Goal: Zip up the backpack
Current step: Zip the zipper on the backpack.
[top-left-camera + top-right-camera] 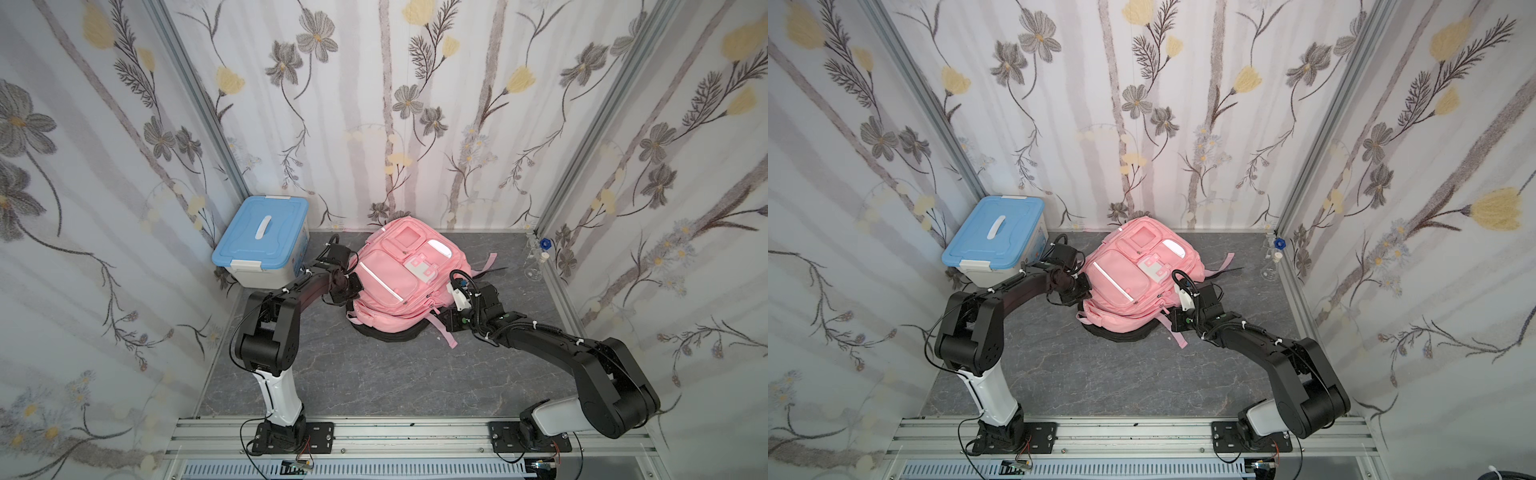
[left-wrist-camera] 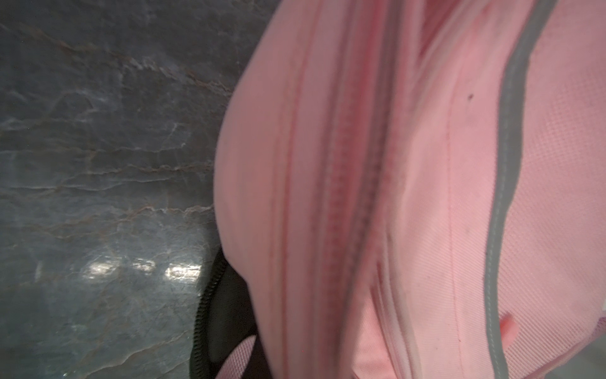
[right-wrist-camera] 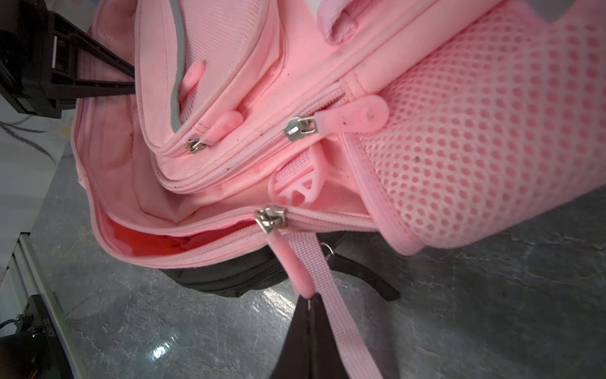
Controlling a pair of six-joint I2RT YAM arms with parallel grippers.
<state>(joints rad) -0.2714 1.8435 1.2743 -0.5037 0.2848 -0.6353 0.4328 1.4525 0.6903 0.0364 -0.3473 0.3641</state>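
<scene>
At the tips of the right gripper [image 3: 309, 300] a pink zipper pull [image 3: 293, 262] is pinched, the jaws pressed together on its end. Just past the tips, the pull leads up to the metal slider [image 3: 270, 218] of the main zipper. A pink strap [image 3: 331, 295] runs alongside the fingers.

The backpack [image 1: 409, 274] lies between the two grippers on the grey table [image 1: 374, 382], black back panel down and front pockets up. Its long axis runs roughly from the back wall toward the arm bases, skewed a little. The gaping main opening is on the edge nearest the bases.

On the opposite side of the bag, the left gripper [image 3: 132, 80] has its jaws drawn together on the bag's fabric. Its tips are hidden behind a fold.

Only the right wrist view shows the slider and the mesh pocket [image 3: 475, 131] to one side of the pull. The left wrist view gives only blurred pink cloth and an open zip line, with no fingers visible. Both top views add the blue-lidded box [image 1: 262, 243] behind the left arm.
</scene>
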